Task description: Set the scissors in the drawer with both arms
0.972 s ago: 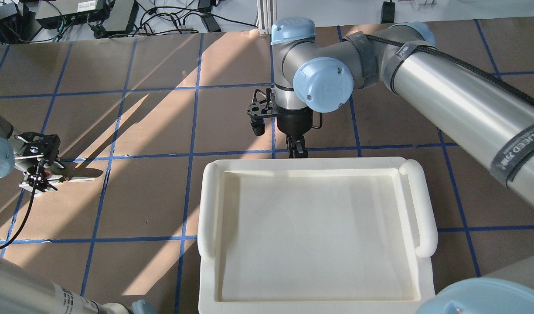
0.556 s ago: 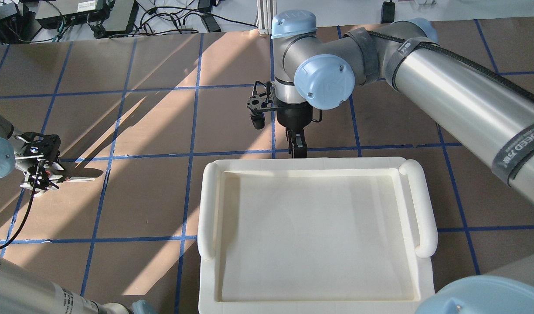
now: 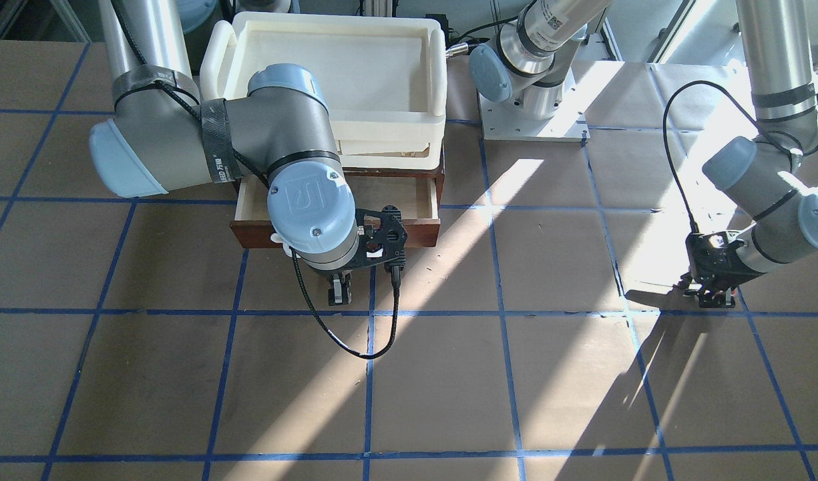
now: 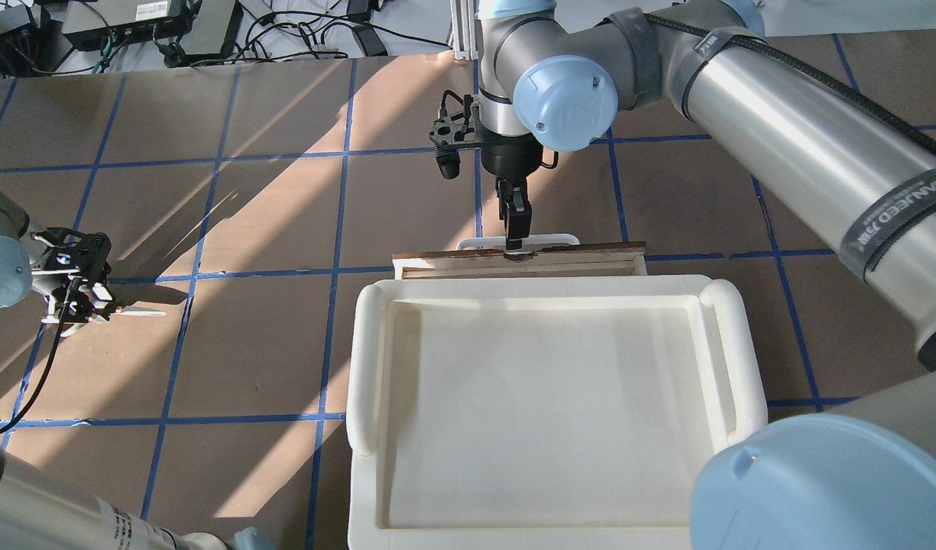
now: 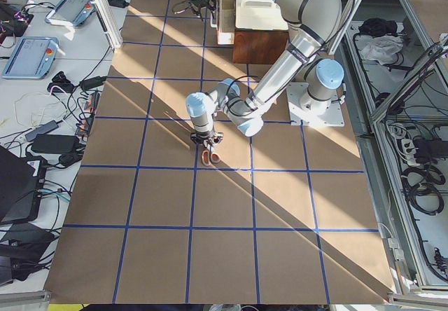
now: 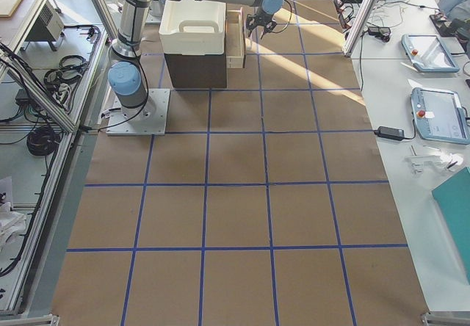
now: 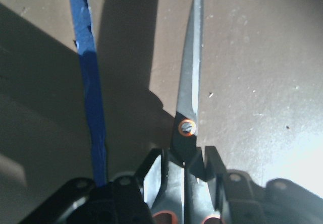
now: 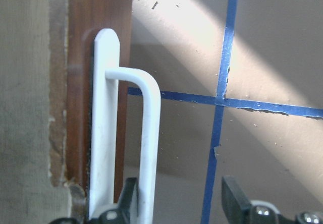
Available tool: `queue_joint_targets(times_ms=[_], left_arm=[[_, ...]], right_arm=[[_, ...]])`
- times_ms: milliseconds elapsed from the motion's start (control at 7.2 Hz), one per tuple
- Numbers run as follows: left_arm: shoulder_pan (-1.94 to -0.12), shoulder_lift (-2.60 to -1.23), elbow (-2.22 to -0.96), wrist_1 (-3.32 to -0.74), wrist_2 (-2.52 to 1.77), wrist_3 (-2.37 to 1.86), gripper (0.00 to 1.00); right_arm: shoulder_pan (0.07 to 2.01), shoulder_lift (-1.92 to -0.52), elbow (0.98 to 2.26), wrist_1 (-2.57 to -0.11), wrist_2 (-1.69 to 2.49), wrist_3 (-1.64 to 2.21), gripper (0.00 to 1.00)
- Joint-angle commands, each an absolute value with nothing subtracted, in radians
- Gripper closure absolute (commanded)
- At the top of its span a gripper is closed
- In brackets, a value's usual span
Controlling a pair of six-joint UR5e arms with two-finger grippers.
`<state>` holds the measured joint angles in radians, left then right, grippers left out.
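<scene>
The scissors lie at the table's left side with the blades pointing away from my left gripper. They also show in the overhead view. The left gripper is shut on them just behind the pivot, low over the table. The dark-brown drawer is partly out from under the white tray, and its pale inside shows. My right gripper is at the drawer's white bar handle. Its jaws stand apart around the bar, and one finger sits between the bar and the drawer front.
The white tray sits on the cabinet above the drawer. The right arm's wrist and black cable hang in front of the drawer. Brown paper with blue tape lines covers the table between the two grippers.
My right gripper has moved away from the tray and the drawer has come out with it, so its front and handle now show. The left gripper has barely moved, and the scissors' blade looks thinner.
</scene>
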<state>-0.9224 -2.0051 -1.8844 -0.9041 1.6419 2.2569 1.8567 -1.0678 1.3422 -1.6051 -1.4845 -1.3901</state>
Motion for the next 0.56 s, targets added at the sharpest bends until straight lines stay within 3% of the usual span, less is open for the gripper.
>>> queue_joint_targets(times_ms=[0,417], left_arm=[[-0.96,-1.98,-1.873,-0.905,1.651,2.249,1.0],[-1.015,-1.924,-1.763,-1.024,1.657,2.243,1.0]], right_arm=[[1.839,-1.02,1.296,-1.661,-1.491,-1.394,0.37],[1.832,-0.993,1.275,-1.698,-1.491,-1.396,0.37]])
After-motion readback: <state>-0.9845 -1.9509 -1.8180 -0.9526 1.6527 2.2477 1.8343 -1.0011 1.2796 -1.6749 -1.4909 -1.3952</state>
